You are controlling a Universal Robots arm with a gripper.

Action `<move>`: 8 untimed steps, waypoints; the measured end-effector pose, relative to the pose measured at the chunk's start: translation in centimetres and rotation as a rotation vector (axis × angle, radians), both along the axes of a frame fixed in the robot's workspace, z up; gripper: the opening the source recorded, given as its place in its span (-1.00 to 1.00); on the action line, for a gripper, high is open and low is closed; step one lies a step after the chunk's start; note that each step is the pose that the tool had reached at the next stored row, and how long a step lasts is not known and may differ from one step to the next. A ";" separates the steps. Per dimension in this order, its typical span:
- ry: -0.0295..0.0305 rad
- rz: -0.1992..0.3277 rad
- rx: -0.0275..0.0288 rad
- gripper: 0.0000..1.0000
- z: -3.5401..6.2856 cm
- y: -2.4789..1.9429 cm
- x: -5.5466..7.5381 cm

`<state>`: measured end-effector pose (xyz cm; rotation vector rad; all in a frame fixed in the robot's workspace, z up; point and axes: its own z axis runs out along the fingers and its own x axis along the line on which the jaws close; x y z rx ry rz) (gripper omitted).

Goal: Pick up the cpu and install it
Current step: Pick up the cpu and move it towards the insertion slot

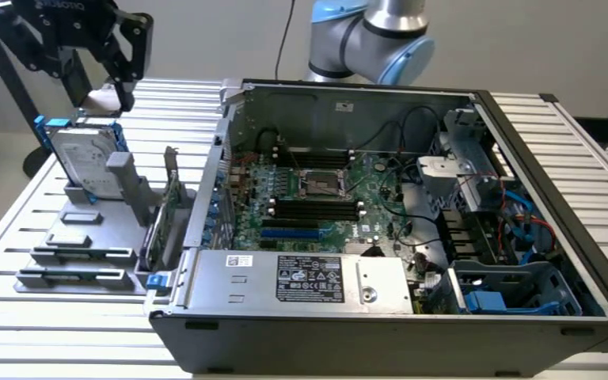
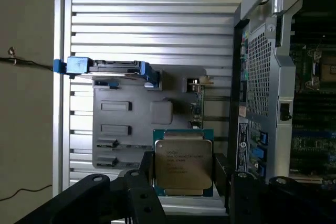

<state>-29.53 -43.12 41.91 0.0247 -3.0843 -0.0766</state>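
Small square silver-topped cpu (image 2: 182,166) pinched in the black hand (image 2: 182,178), high over the slatted metal desk (image 1: 9,207).
Under it a grey plastic tray (image 1: 85,237) holds the upright blue-framed silver hard drive (image 1: 80,158); the open grey computer case (image 1: 389,336) stands just beside, its motherboard socket (image 1: 323,184) well apart.

Open from above over motherboard (image 1: 331,207) inside case (image 1: 389,348). Boxed in by power supply (image 1: 294,277), drive cage (image 1: 462,170) and loose cables (image 1: 415,127). Case wall (image 1: 218,182) between board and tool (image 1: 101,93) gripping cpu (image 2: 182,163). Directly under tool: upright hard drive (image 1: 82,158), card (image 1: 172,178), grey fixture (image 1: 82,237). Bare table (image 1: 9,237) beyond fixture.
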 end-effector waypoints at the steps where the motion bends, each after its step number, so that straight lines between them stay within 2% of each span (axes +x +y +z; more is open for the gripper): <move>1: 0.0001 0.000 0.0001 0.10 0.02 0.00 0.5; 8: 0.0005 0.000 0.0000 0.10 0.04 0.00 3.6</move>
